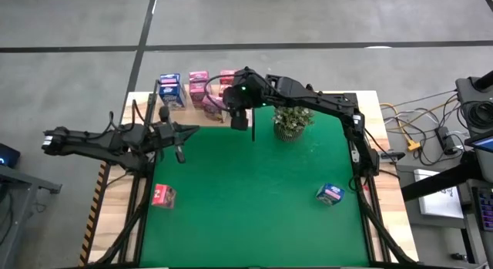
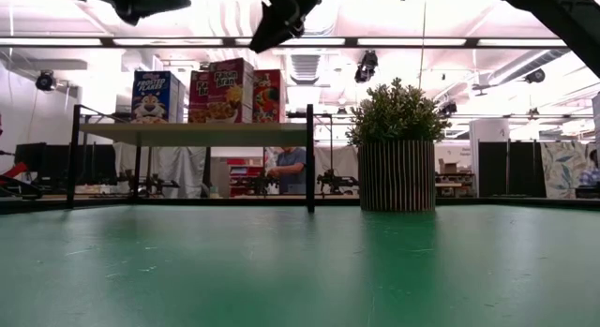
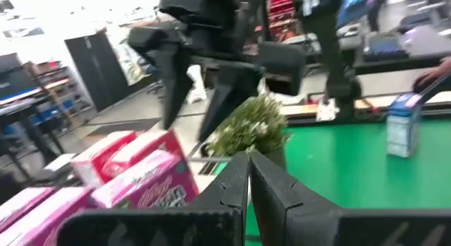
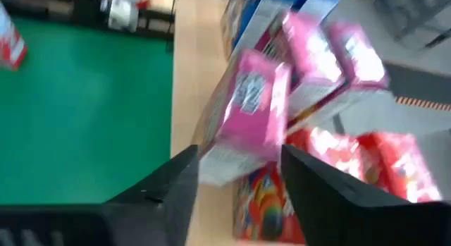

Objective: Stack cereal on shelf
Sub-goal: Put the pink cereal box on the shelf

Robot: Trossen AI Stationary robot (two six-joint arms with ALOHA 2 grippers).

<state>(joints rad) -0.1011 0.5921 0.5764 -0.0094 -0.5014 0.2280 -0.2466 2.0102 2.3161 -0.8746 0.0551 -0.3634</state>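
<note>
Dark right gripper (image 4: 236,177): fingers straddling a pink cereal box (image 4: 248,119) over the shelf (image 1: 202,113) at the table's far edge. Set squarely, then release. Left gripper (image 1: 179,155): clenched, empty, left edge.

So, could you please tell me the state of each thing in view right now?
right gripper: over the shelf, fingers around a pink cereal box
left gripper: shut, empty, over the mat's left edge
shelf: boxes standing on it
blue box: loose on the green mat
potted plant: upright
</note>
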